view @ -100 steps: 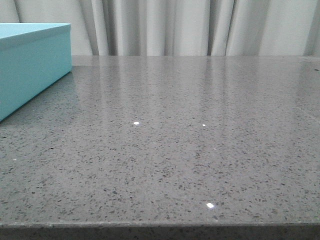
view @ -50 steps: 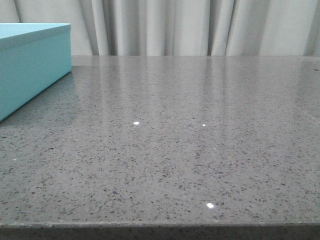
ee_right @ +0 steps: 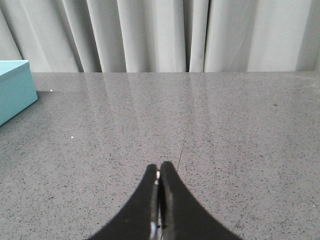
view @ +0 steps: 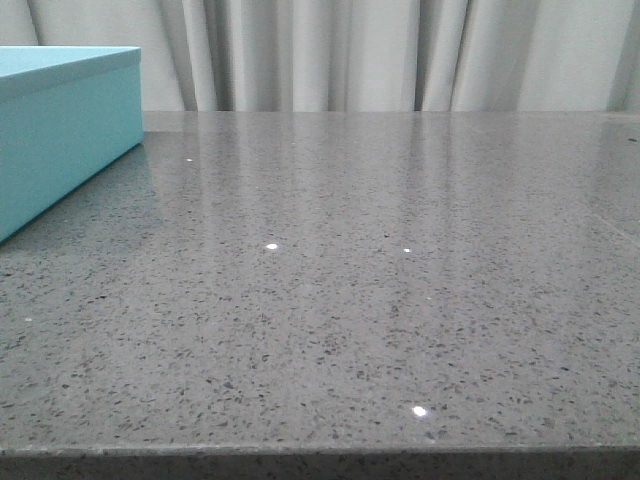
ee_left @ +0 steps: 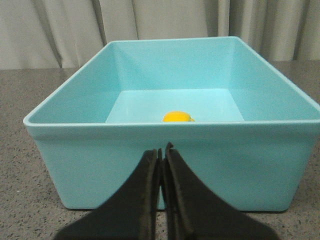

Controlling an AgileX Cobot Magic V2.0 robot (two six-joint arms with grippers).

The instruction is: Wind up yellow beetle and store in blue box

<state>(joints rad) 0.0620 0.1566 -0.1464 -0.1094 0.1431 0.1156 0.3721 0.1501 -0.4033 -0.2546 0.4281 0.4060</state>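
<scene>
Stone-grey speckled table (view: 380, 300) fills most of the front view, with pale curtains (view: 400, 55) across the upper part of the frame. Nothing but the blue box rests on the part of it seen there, so the work looks to have ended at the left.

Next in size is the blue box (ee_left: 170, 165), which takes up the middle of the left wrist view and shows only as a corner at the upper left of the front view (view: 60, 130) and the left edge of the right wrist view (ee_right: 12, 90). It stands open-topped on the table, so a toy can be dropped straight in.

Both arms look parked. The left gripper (ee_left: 162, 155), at the bottom centre of its frame, has its jaws pressed together on nothing, just outside the near wall of the box. The right gripper (ee_right: 159, 175) is likewise closed and empty over bare table.

Smallest is the yellow beetle (ee_left: 178, 117), lying on the box floor; only its rounded top shows above the near rim. Stored there, the task appears finished.

No brand, label or writing can be read anywhere.
</scene>
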